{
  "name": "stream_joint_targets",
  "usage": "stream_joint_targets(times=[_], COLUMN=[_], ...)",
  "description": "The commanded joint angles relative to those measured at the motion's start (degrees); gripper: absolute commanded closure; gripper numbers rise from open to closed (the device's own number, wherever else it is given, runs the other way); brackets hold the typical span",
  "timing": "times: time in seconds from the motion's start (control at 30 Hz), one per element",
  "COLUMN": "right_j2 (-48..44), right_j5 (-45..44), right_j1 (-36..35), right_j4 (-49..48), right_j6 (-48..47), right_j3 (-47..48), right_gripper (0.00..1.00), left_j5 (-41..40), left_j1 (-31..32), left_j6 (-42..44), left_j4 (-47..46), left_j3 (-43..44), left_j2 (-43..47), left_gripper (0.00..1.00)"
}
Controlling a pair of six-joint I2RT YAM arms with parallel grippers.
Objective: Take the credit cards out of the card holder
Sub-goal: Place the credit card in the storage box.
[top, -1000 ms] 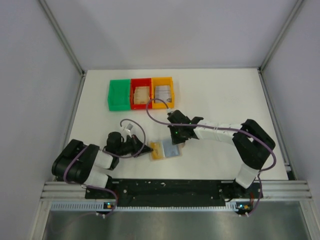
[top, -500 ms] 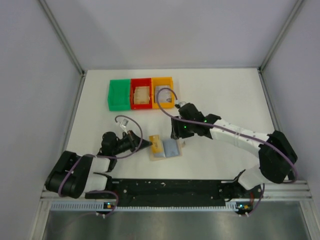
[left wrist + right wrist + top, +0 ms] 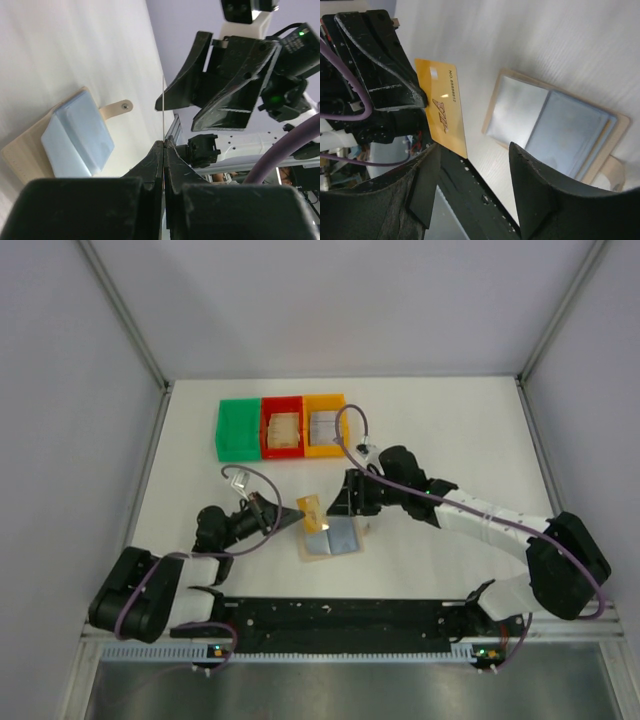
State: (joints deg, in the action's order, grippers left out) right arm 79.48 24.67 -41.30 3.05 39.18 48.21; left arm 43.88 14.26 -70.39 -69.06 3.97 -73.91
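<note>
The card holder lies open on the table, tan outside with blue-grey lining, and also shows in the right wrist view. My left gripper is shut on a yellow credit card and holds it upright above the holder's left end. In the left wrist view the credit card shows only as a thin edge. My right gripper is open just right of the credit card, whose lower corner hangs near one finger.
Three bins stand in a row at the back: green, red with tan cards, and orange with grey cards. The rail bearing the arm bases runs along the near edge. Grey walls enclose the table.
My left gripper has lifted the yellow card up and away from the holder. My right gripper has come off the holder, opened, and moved left toward the card.
</note>
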Motion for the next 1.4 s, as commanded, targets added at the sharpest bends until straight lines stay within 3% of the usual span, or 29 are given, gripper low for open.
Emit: stream_joint_targets(times=[0.0,0.27,0.53,1.37], right_j2=[-1.2,-2.1,-1.2,3.0], right_j5=[6.4,10.0,12.5,11.9], right_j1=[0.6,1.1,1.1,-0.4], right_j4=[-11.6,-31.5,-42.7,-43.0], right_j6=[5.3,16.0,21.6,21.1], right_j3=[-1.6,-8.1,-8.7,-8.3], right_gripper=[0.43,0.43,0.45,0.69], left_j5=[-1.6,-7.5,-9.3,-11.6], left_j1=[-0.3,-0.3,0.0,1.1], left_j6=[-3.4,-4.0,-6.0,-10.1], left_j4=[-4.2,7.5,7.2,4.1], left_j3=[-1.2,0.2,0.6,2.0], left_j2=[5.7,17.2,19.0,20.3], left_gripper=[1.0,1.0,1.0,1.0])
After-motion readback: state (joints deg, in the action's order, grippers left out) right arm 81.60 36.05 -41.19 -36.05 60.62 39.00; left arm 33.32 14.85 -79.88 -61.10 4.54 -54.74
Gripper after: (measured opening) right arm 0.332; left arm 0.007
